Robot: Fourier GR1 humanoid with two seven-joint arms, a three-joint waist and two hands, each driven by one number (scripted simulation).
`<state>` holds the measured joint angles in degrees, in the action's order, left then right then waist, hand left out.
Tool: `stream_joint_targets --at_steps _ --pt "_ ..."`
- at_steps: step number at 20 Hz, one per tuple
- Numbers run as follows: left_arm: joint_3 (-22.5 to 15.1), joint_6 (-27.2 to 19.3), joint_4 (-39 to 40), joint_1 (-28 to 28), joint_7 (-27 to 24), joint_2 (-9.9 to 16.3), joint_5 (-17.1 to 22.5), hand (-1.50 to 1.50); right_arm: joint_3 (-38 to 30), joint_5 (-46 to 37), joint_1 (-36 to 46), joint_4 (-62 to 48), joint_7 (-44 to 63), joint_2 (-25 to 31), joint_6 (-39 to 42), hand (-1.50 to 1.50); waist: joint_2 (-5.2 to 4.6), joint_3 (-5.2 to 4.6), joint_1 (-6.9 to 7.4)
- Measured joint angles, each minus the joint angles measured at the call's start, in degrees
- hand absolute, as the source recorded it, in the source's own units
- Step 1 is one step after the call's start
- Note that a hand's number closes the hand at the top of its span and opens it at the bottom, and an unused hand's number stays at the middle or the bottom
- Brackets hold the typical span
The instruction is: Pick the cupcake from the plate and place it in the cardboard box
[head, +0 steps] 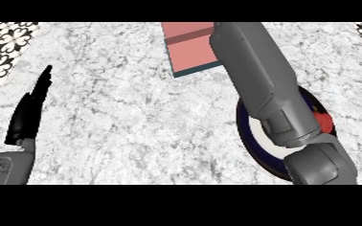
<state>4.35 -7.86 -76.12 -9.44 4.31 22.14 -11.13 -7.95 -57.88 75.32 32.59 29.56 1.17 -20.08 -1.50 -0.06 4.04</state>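
A dark-rimmed plate (260, 146) with a white centre lies at the right, mostly covered by my right forearm (265, 86). At the forearm's right edge a small red thing (324, 120) shows over the plate; it may be the cupcake, most of it hidden. The cardboard box (189, 48), salmon-pink inside with a teal lower edge, sits at the top centre. My right forearm runs up across the box's right side and leaves the view at the top, so the right hand is out of sight. My left hand (28, 110) rests open at the far left, fingers straight.
The counter (134, 115) is grey-white marble. A black-and-white patterned surface (13, 40) borders it at the top left corner.
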Motion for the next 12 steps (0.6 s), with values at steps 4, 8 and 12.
stream_joint_targets --at_steps 4,8,12 --pt "-0.17 0.70 -0.22 -0.53 -0.26 -0.09 0.24 0.00 -1.74 -0.23 2.18 -7.31 -0.84 0.91 -2.98 1.50 -0.50 -0.02 1.03" --pt "-0.39 0.95 -0.92 -1.10 0.13 0.06 -0.01 0.00 -3.80 0.02 3.42 -12.30 0.48 1.72 -6.16 -1.50 -0.87 0.00 1.89" --pt "-0.84 0.72 -0.90 -1.81 0.49 -0.49 -0.38 0.00 -7.05 2.58 3.49 -15.40 0.14 1.94 -7.79 -1.50 -1.33 0.03 2.52"
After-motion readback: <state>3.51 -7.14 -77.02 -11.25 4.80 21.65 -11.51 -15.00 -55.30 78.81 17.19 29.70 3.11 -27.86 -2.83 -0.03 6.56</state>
